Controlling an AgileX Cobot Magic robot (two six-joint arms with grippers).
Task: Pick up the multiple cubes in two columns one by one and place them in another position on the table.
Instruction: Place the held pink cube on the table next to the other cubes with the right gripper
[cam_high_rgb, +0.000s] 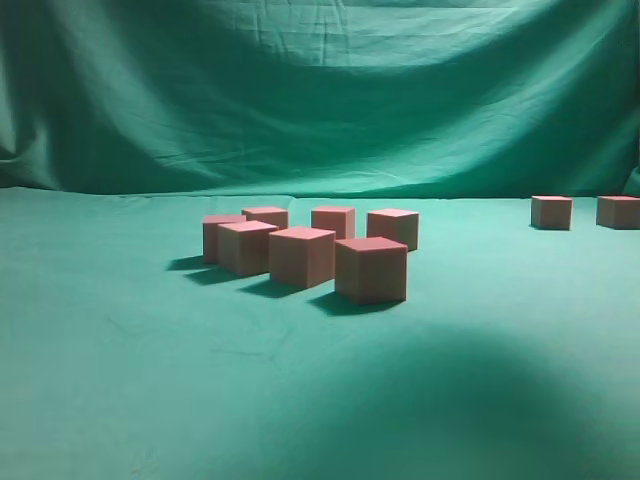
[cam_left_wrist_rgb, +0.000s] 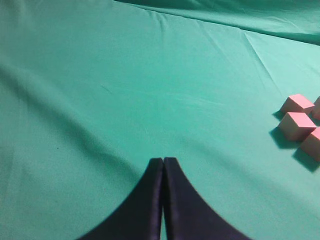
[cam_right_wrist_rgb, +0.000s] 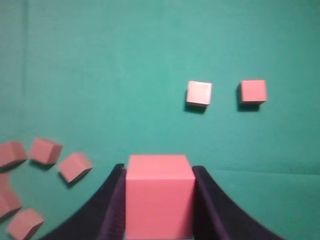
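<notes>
Several pinkish-red cubes (cam_high_rgb: 370, 270) stand bunched in two rough rows on the teal table (cam_high_rgb: 120, 340). Two more cubes (cam_high_rgb: 551, 212) (cam_high_rgb: 618, 211) sit apart at the far right. Neither gripper shows in the exterior view. In the right wrist view my right gripper (cam_right_wrist_rgb: 159, 168) is shut on one cube (cam_right_wrist_rgb: 159, 200), its black fingers pressed against both sides. Beyond it lie the two separate cubes (cam_right_wrist_rgb: 199, 93) (cam_right_wrist_rgb: 252, 92). My left gripper (cam_left_wrist_rgb: 163, 160) is shut on nothing, over bare cloth, with cubes (cam_left_wrist_rgb: 297, 125) off to its right.
A draped green cloth backdrop (cam_high_rgb: 320, 90) closes off the rear of the table. The bunched cubes (cam_right_wrist_rgb: 75, 166) lie at the lower left of the right wrist view. A broad shadow (cam_high_rgb: 480, 400) falls on the cloth at the front right.
</notes>
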